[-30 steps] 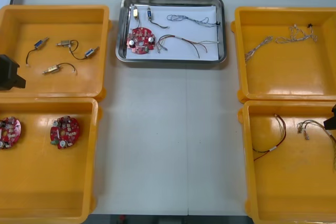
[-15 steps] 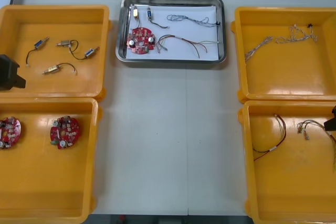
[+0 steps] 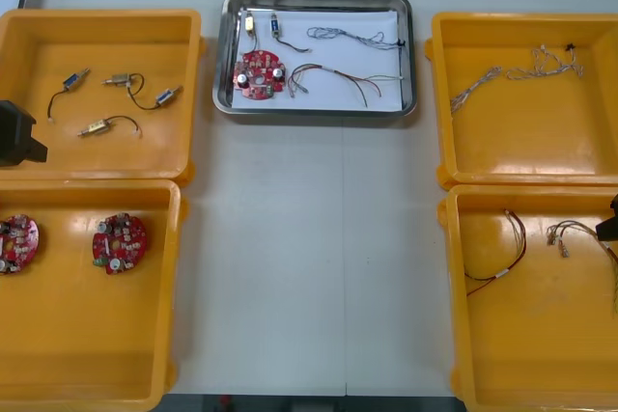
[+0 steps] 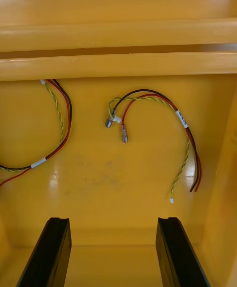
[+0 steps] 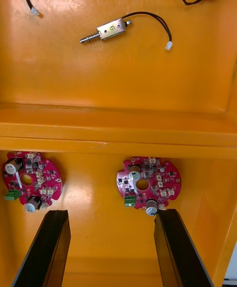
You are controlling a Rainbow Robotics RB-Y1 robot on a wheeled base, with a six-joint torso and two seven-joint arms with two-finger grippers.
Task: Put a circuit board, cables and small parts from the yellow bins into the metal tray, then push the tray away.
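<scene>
Metal tray [image 3: 316,111] (white inside) holds one circuit board [image 3: 260,74], cables [image 3: 352,38], small metal parts [image 3: 249,22].

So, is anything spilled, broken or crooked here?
Nothing stands out. The metal tray sits straight between the yellow bins, with its circuit board, cables and small metal parts all inside. Nothing has spilled onto the table. The left arm and right arm hang over their own side's bins, jaws open.

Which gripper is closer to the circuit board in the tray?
Left: left gripper over the left bins, left of the circuit board; right gripper over the near right bin, farther.
</scene>
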